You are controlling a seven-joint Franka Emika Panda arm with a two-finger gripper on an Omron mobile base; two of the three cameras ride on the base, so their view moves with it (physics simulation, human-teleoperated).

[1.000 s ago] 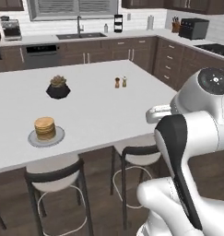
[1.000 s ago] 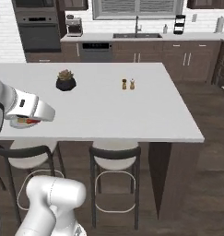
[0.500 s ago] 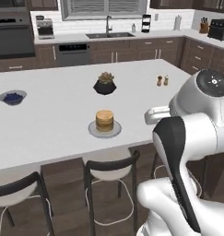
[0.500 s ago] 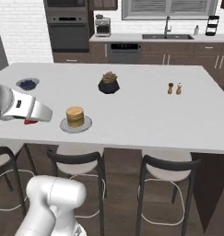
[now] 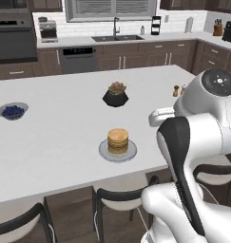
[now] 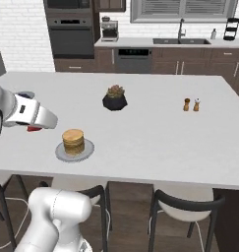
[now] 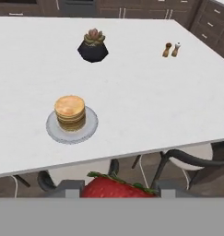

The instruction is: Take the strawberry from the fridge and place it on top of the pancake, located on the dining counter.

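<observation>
The gripper point(image 7: 115, 190) is clenched on the small bright red strawberry point(image 7: 114, 186) with its green leafy cap, which sits between the two finger tips at the bottom of the hand view. In the right base view a sliver of the same red berry point(image 6: 34, 129) shows under the white hand at the left edge, held in the air short of the near edge of the large white flat-topped surface point(image 6: 155, 128), off the near edge side of the pancake plate.

The short stack of golden-brown round pancakes point(image 7: 70, 112) rests on a round grey plate point(image 7: 88, 129) close to the near edge of the surface, nothing on top of it. Beyond the pancakes, toward the middle of the surface, stands a dark faceted pot with a small succulent plant point(image 7: 93, 46). To the right of the pancakes and farther back, two little shakers point(image 7: 171, 49), one brown and one pale, stand just beside each other. To the left of the pancakes in the left base view lies a shallow grey bowl of dark blueberries point(image 5: 12, 111). Dark-framed chairs with pale seats point(image 6: 182, 211) are tucked under the near edge, below the pancakes.
</observation>
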